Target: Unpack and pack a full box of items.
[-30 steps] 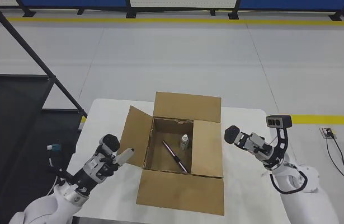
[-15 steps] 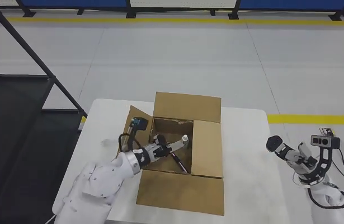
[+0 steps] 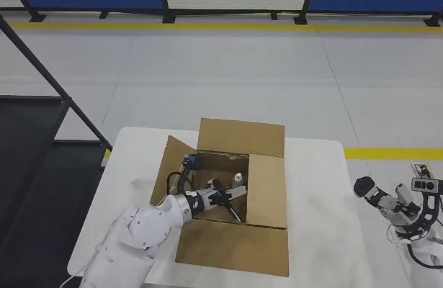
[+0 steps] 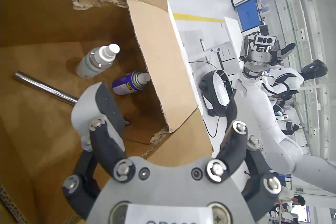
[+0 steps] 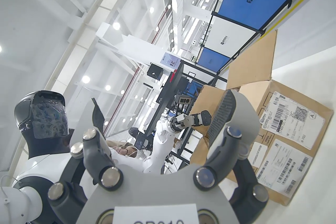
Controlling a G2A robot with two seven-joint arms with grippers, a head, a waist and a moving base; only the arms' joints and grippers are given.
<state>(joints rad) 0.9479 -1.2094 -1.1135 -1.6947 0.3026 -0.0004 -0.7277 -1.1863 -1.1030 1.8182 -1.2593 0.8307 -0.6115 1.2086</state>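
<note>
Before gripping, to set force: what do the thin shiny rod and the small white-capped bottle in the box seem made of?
The thin shiny rod looks like polished metal: mirror-like glints. The small white-capped bottle is probably glossy translucent plastic: see-through body.

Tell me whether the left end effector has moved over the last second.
Yes. The left end effector went from the table outside the box, across its left flap and into it. It is now beside the white bottle.
</note>
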